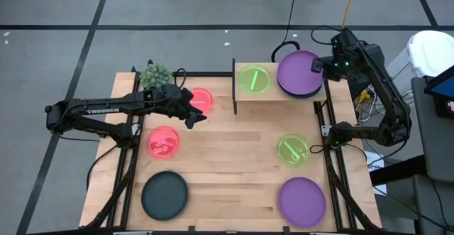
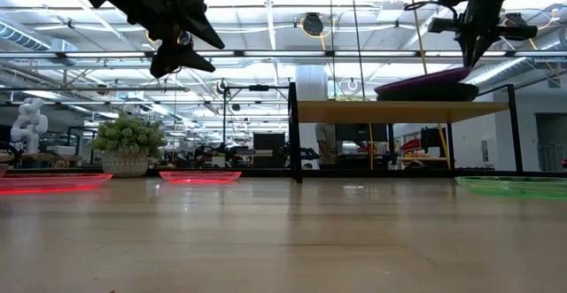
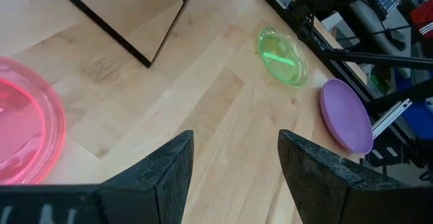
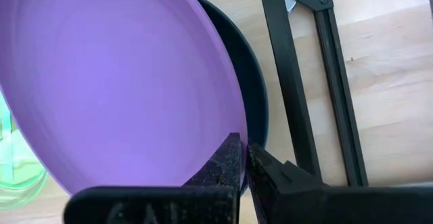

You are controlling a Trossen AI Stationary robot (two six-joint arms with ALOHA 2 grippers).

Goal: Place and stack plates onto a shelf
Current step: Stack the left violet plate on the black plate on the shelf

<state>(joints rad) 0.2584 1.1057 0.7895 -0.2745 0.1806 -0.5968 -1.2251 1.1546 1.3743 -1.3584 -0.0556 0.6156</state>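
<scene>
A large purple plate (image 1: 298, 73) lies on a dark teal plate (image 4: 255, 95) at the right end of the shelf (image 1: 268, 96), beside a neon green plate (image 1: 254, 79). My right gripper (image 1: 317, 66) is shut on the purple plate's right rim. My left gripper (image 1: 194, 116) is open and hovers high above the table, next to a pink-red plate (image 1: 201, 99). On the table lie a second pink-red plate (image 1: 163, 141), a teal plate (image 1: 164, 194), a green plate (image 1: 292, 150) and a purple plate (image 1: 301, 201). My right gripper (image 4: 245, 148) pinches the rim (image 4: 230, 126) of the purple plate on the side toward the table's right edge, fingers coming from above and pointing down. The plate sits tilted: its held side (image 2: 469, 72) is raised, its other side (image 2: 390, 89) rests on the teal plate.
A small spiky potted plant (image 1: 154, 74) stands at the table's far left corner. Dark frame rails (image 4: 298, 82) run right of the shelf. The shelf's dark side panel (image 1: 234, 86) faces the pink-red plate. Bare wood (image 1: 234, 157) lies between the plates on the table.
</scene>
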